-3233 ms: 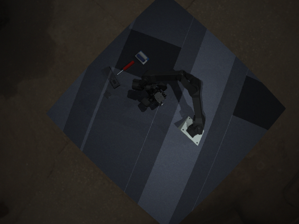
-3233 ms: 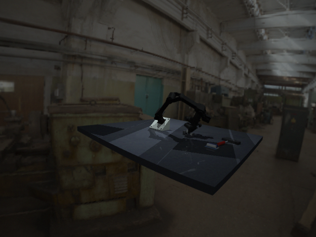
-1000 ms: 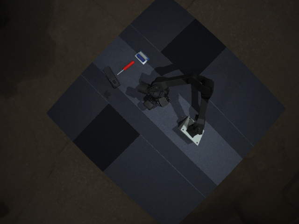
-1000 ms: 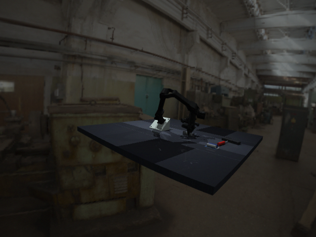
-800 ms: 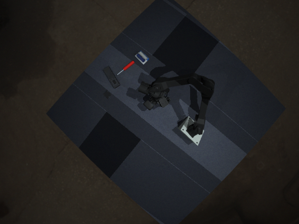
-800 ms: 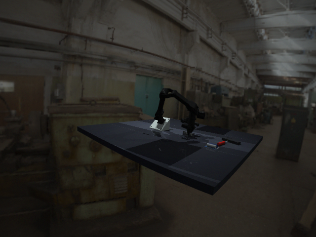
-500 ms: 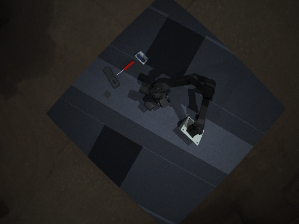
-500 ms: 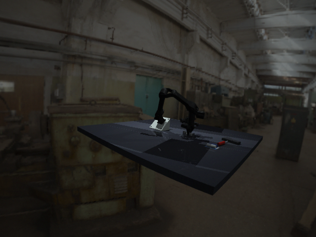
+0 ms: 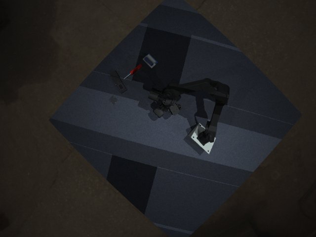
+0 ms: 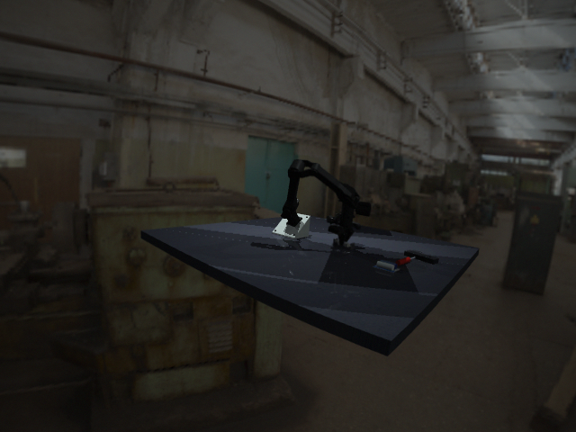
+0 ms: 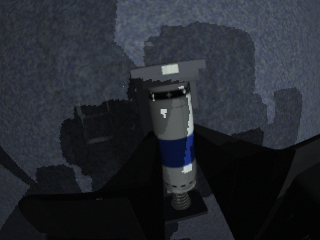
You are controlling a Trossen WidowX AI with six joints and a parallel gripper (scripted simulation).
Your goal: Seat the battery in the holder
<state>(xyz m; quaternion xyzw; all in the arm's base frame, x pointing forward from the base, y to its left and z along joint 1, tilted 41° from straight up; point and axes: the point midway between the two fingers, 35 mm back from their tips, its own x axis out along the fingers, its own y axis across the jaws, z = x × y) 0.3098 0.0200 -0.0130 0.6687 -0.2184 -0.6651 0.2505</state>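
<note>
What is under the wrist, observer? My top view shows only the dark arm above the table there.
Observer: The wrist view shows a battery, grey with a blue band, lying in a holder.
Operator: Which end meets the spring?
Observer: The end farther from the camera meets the spring; the near end sits at the lip.
Operator: Has the gripper let go?
Observer: No. The gripper is shut on the battery, its dark fingers on either side.

Top view looks straight down from high; exterior view faces the tabletop (image 10: 297, 279) from afar; wrist view hangs close, sharing it.
</note>
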